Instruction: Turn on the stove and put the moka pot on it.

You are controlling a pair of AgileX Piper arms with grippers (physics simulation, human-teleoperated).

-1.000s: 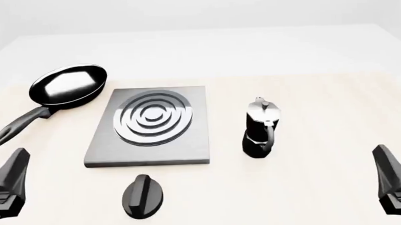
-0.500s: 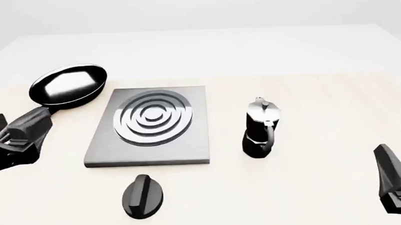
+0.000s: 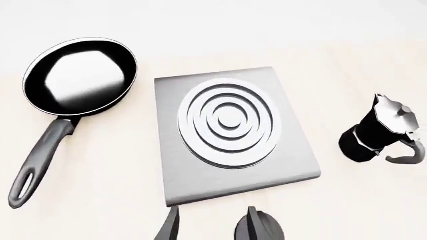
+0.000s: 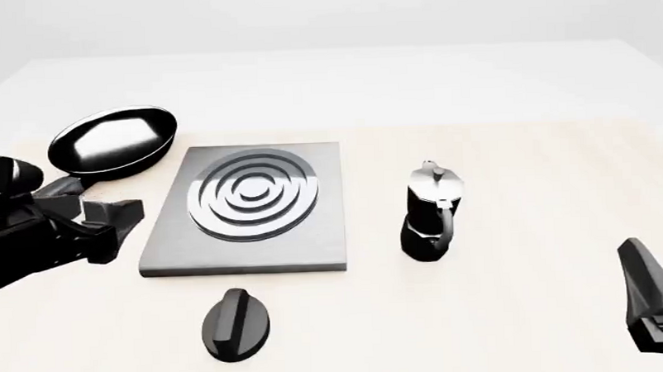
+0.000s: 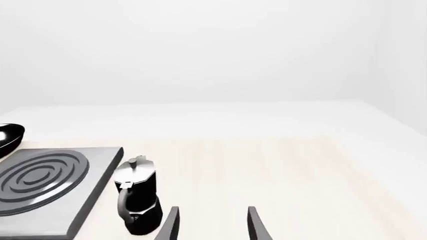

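The stove (image 4: 244, 212) is a flat grey plate with silver rings at the table's middle; its black oval knob (image 4: 234, 323) lies apart, in front of it. The moka pot (image 4: 430, 211), black with a silver lid, stands upright just right of the stove. My left gripper (image 4: 112, 225) is open and empty, raised beside the stove's left edge, over the pan's handle. Its wrist view shows the stove (image 3: 230, 132), the moka pot (image 3: 381, 134) and the spread fingertips (image 3: 170, 227). My right gripper (image 4: 653, 303) is open and empty at the front right, well away from the moka pot (image 5: 137, 200).
A black frying pan (image 4: 112, 142) lies at the back left of the stove, handle pointing to the front left and partly hidden by my left arm. It also shows in the left wrist view (image 3: 80, 75). The stove's corner (image 5: 47, 182) shows in the right wrist view.
My left arm has risen from the front left corner and swung forward and right, up to the stove's left edge. The right arm, stove, knob and moka pot have not moved.
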